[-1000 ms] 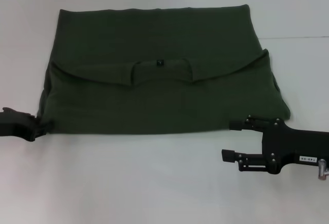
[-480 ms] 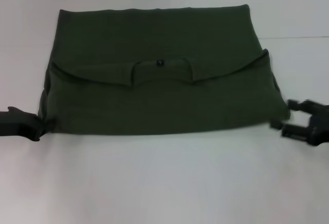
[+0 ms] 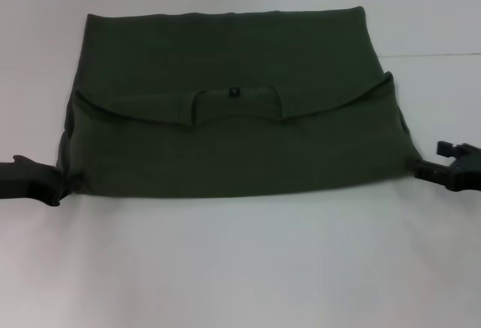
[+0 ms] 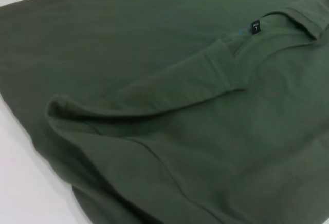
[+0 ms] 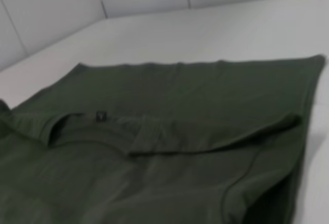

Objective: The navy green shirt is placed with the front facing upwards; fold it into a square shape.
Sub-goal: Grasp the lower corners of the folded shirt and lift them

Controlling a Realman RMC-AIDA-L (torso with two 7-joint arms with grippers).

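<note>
Large dark olive-green cotton shirt [image 3: 233, 102] is lying flat on the white table [image 3: 240, 268], folded into a wide rectangle, plain green side up. No chest lettering is showing. The collar end is doubled over onto the body, so the neckline curve is sitting across the shirt's middle, and the small dark neck label [image 3: 234, 92] is sitting at the centre of that curve. In the left wrist view the same label [image 4: 255, 27] is showing next to the folded-over collar band, with the cloth bunching into a soft rolled ridge along the fold. In the right wrist view the label [image 5: 101, 115] is sitting on the far layer, and the near layer's edge is lifting slightly off the one under it.

Left gripper [image 3: 66, 183], black, is sitting at the shirt's near-left corner, with its tip touching the cloth edge. It looks to be pinching that corner, with the fingers pressed together on the dark fabric.

Right gripper [image 3: 428, 159], black, is sitting at the shirt's near-right corner, just beside the cloth edge. Its fingers are spread, with one finger nearer the shirt's far edge than the other and a clear gap between them.
</note>
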